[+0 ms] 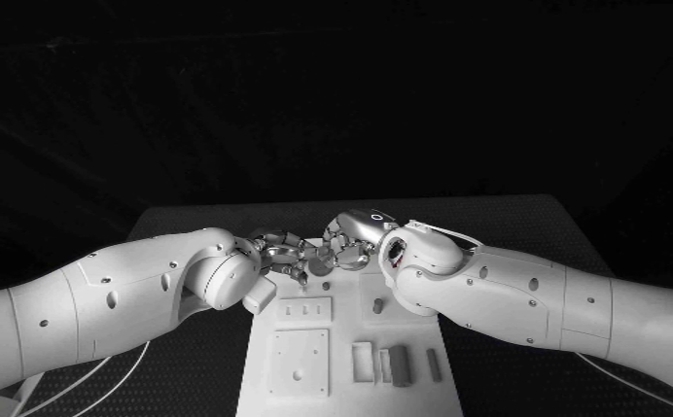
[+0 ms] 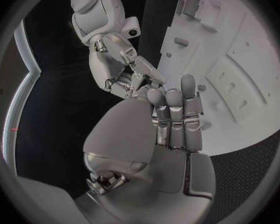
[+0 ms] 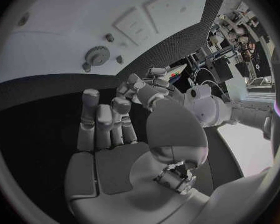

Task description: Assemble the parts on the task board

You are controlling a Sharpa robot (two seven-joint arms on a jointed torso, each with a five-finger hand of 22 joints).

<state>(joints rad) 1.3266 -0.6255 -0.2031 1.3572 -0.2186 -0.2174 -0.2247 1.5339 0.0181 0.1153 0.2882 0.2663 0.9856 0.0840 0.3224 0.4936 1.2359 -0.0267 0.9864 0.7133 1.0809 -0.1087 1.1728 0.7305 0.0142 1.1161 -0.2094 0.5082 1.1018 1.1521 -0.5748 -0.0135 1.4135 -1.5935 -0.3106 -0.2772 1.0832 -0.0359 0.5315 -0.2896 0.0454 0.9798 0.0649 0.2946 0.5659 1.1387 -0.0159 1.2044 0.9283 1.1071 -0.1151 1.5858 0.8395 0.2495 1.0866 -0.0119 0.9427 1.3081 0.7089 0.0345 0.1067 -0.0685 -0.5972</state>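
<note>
The white task board lies in the middle of the table. Several grey parts lie on its near end, among them a bar and a small peg. My left hand and right hand meet fingertip to fingertip above the board's far end. In the left wrist view the left hand holds its fingers bent and close together, and the right hand reaches to their tips with curled fingers. The right wrist view shows the right hand touched by the left hand. Any part between the fingertips is hidden.
A grey gear and a short peg stand on the board. Two raised white plates take up the board's left side. Black table lies on both sides of the board.
</note>
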